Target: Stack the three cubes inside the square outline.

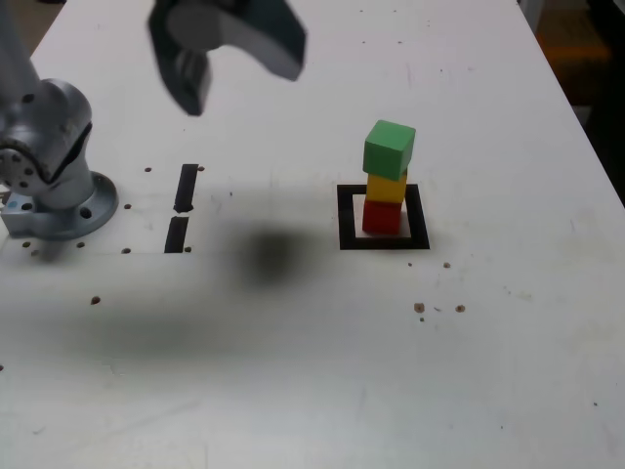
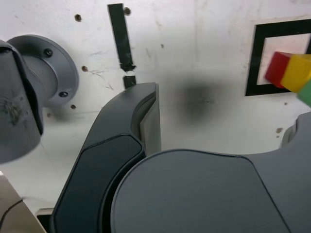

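Three cubes stand in one column in the exterior view: the red cube (image 1: 382, 217) at the bottom, the yellow cube (image 1: 387, 187) on it, and the green cube (image 1: 390, 149) on top, turned a little askew from the two below. The red cube sits inside the square outline (image 1: 346, 217) on the white table (image 1: 312, 371). High toward the exterior view's left hangs the claw (image 1: 227, 61), blurred, its jaws spread wide and holding nothing, well apart from the column. Two black tape strips (image 1: 182, 207) lie near the arm's grey base (image 1: 54, 186), and a dark shadow (image 1: 269, 252) falls between them and the outline.

Seen from the wrist, the claw's (image 2: 160, 145) dark body fills the foreground. The square outline (image 2: 256, 63), red cube (image 2: 276, 69), yellow cube (image 2: 296, 74) and a sliver of the green cube (image 2: 306, 92) show beyond it.
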{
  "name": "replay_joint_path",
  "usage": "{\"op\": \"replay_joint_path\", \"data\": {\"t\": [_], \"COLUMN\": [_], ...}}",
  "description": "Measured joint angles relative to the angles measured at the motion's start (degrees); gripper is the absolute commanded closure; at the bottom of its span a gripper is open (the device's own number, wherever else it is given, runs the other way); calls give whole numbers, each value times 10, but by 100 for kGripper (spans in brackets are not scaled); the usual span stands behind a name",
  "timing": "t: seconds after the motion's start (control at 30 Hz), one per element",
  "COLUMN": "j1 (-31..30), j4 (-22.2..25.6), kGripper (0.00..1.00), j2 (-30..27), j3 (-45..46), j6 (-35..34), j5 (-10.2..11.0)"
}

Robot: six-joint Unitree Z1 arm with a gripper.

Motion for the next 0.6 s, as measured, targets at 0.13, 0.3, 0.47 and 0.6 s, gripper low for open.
{"op": "replay_joint_path", "data": {"t": [0.13, 0.3, 0.47, 0.6], "j1": [0, 0, 0, -1], "j4": [-65, -128, -163, -184], "kGripper": [0, 0, 0, 0], "j2": [-5, 22, 22, 22], "j3": [81, 165, 205, 227], "j6": [13, 23, 24, 24], "j5": [-10, -30, -45, -52]}}
